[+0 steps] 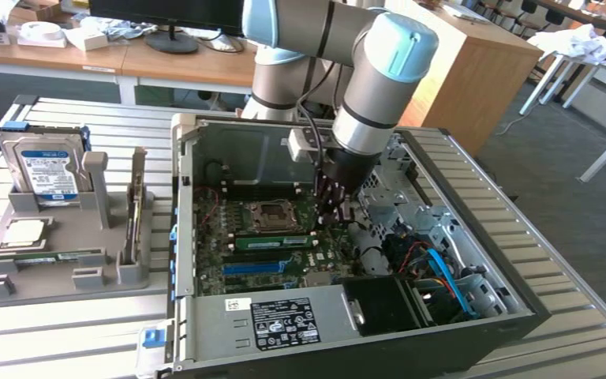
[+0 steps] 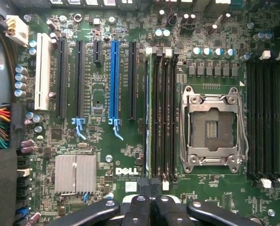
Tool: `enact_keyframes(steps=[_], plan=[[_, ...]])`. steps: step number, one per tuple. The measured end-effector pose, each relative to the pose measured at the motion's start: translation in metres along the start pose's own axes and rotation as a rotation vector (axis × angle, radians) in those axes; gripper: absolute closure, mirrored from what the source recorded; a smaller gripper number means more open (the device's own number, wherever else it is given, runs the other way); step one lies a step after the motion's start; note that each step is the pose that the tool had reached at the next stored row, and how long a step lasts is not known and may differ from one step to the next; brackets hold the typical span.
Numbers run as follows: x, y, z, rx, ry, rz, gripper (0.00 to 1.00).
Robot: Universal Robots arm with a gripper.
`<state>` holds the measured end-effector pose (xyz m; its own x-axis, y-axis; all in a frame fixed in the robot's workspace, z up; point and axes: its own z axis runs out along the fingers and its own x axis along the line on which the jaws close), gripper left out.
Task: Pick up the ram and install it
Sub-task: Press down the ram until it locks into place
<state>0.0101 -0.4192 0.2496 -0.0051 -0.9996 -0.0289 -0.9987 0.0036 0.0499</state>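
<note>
The ram (image 1: 271, 241) is a green stick standing on edge in a slot just beside the processor socket (image 1: 268, 213) on the motherboard. In the wrist view the ram (image 2: 147, 117) shows edge-on as a thin pale-green line in the outermost of the black memory slots (image 2: 164, 113). My gripper (image 1: 334, 215) is down inside the open computer case, above the end of that stick. Its black fingers (image 2: 139, 207) are pressed together, and the gripper (image 2: 150, 188) is shut with nothing visible between them. I cannot tell whether the tips touch the stick.
A grey holder (image 1: 61, 272) at the exterior view's left carries a blue-labelled hard drive (image 1: 45, 170), a silver processor chip (image 1: 24, 231) and another flat green stick (image 1: 45, 257). Case walls (image 1: 182, 205), cables (image 1: 440, 272) and drive bays surround the motherboard. A blue card slot (image 2: 114, 80) lies beside the memory slots.
</note>
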Motion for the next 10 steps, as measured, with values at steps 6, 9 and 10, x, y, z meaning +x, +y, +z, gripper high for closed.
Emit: enact_keyframes(steps=[6, 9, 10], plan=[[0.0002, -0.0002, 0.0047, -0.0001, 0.0002, 0.000, 0.90], [-0.0003, -0.0002, 0.0048, 0.0001, -0.0002, 0.000, 0.90], [-0.0010, -0.0002, 0.0050, 0.0001, -0.0003, 0.000, 0.90]])
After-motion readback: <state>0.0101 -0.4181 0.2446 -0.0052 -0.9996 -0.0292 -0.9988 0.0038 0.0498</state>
